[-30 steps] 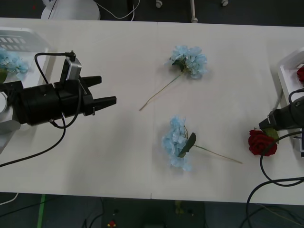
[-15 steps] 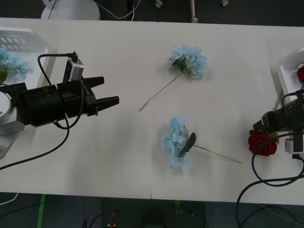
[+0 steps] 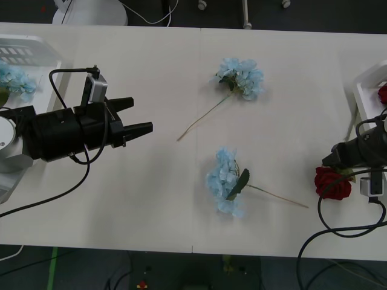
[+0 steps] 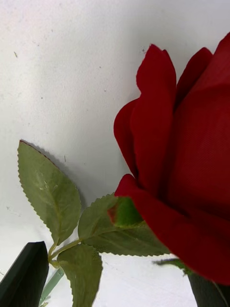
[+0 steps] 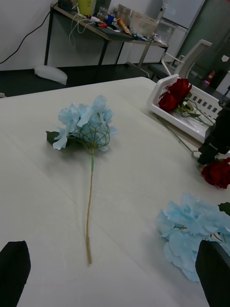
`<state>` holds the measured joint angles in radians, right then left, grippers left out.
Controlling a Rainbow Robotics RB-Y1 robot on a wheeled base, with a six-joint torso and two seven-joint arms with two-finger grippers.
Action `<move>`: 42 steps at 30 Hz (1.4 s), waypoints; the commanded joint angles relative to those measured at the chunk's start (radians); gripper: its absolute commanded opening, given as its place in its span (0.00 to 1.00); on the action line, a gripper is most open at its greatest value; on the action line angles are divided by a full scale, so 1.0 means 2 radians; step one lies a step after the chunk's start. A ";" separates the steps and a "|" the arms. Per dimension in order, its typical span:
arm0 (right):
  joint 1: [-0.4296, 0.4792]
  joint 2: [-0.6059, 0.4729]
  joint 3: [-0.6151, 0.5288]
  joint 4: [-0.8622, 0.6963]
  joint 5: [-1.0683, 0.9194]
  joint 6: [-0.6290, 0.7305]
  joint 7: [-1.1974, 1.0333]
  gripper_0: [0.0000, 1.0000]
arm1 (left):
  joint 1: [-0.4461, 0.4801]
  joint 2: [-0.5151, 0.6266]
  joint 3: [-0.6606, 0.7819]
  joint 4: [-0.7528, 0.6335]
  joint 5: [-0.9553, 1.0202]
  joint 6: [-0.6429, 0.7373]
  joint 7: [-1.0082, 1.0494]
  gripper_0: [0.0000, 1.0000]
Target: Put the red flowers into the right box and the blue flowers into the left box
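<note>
— Two grippers; what has changed?
— The right gripper point(image 3: 338, 158), at the table's point(image 3: 151, 199) 3 o'clock edge, has slid slightly toward 9 o'clock beside a red rose point(image 3: 332, 182). Its black fingers point(image 4: 24, 278) straddle the stem by the leaves point(image 4: 50, 192), still closing on it. The left gripper point(image 3: 136, 118) has crept a little toward 3 o'clock; its jaws stand open, holding nothing.
— And the flowers?
— Unmoved. One blue flower point(image 3: 242, 77) lies at 12 o'clock, another point(image 3: 225, 182) at 6 o'clock. More red flowers point(image 5: 175, 94) sit in the right box point(image 5: 187, 125); a blue one point(image 3: 15, 81) lies in the left box point(image 3: 36, 48) at 9 o'clock.
— The room?
— White tabletop; a cluttered desk point(image 5: 91, 26) and a white chair point(image 5: 191, 55) stand beyond.
</note>
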<state>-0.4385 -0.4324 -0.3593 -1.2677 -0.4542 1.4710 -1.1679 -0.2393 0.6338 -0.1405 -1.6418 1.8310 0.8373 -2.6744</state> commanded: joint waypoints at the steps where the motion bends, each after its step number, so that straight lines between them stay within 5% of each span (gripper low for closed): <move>1: 0.001 0.011 -0.011 -0.005 0.005 -0.011 0.027 0.68 | 0.008 -0.010 -0.007 -0.002 0.006 -0.006 0.003 1.00; 7: 0.008 0.016 -0.009 -0.005 0.006 -0.017 0.032 0.21 | 0.008 -0.010 -0.007 -0.003 0.005 -0.006 0.003 1.00; 10: 0.010 0.017 -0.009 -0.005 0.006 -0.018 0.033 0.11 | 0.008 -0.010 -0.007 0.000 0.005 -0.006 0.003 1.00; 34: 0.014 0.000 0.022 -0.006 -0.061 -0.002 0.148 0.08 | 0.009 -0.014 -0.007 0.003 -0.001 -0.008 0.004 1.00; 35: 0.014 -0.005 0.022 -0.006 -0.069 0.003 0.149 0.18 | 0.009 -0.013 -0.007 0.003 -0.001 -0.008 0.003 1.00; 36: 0.013 -0.012 0.022 -0.006 -0.078 0.013 0.151 0.43 | 0.009 -0.014 -0.007 0.005 -0.001 -0.008 0.003 1.00; 39: 0.010 -0.024 0.022 -0.006 -0.101 0.038 0.156 0.85 | 0.009 -0.018 -0.007 0.009 -0.001 -0.008 0.003 1.00; 42: 0.007 -0.035 0.022 -0.010 -0.111 0.052 0.163 1.00 | 0.009 -0.021 -0.007 0.013 -0.001 -0.008 0.002 1.00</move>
<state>-0.4193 -0.4437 -0.3292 -1.2676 -0.6552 1.5478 -0.9089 -0.2392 0.6185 -0.1411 -1.6165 1.8302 0.8328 -2.6744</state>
